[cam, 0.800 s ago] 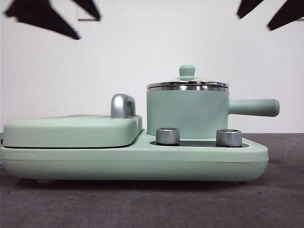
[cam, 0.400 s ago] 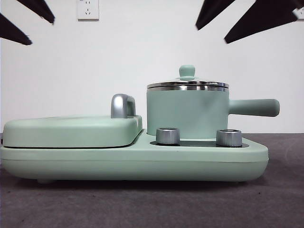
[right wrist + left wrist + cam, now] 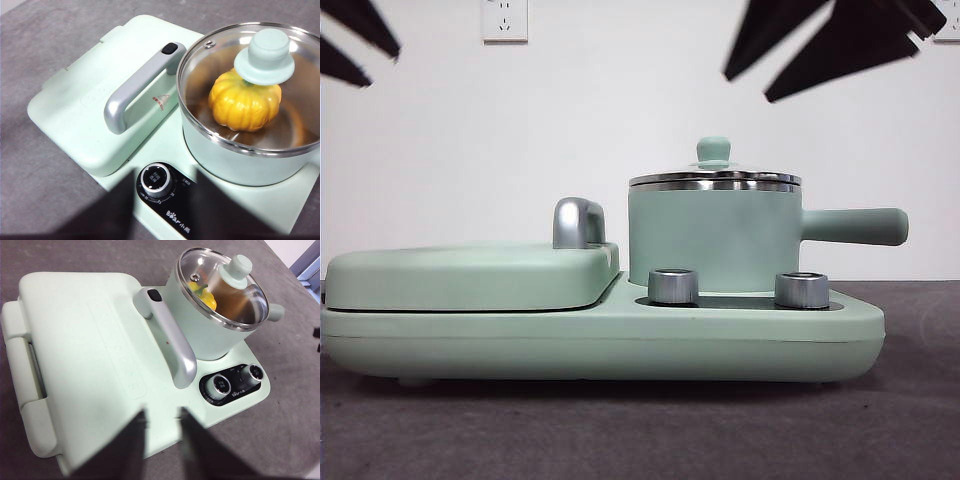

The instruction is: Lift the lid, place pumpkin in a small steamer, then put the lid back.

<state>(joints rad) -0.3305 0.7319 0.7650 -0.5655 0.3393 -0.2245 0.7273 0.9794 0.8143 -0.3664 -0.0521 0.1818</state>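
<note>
We've got the lid back on the small steamer, pumpkin inside; since before, left gripper and right gripper, jaws apart, have shifted slightly overhead.

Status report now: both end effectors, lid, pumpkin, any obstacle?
Left end effector and right end effector open, empty, above the appliance. Lid on the small steamer, pumpkin inside. Nothing in the way.
</note>
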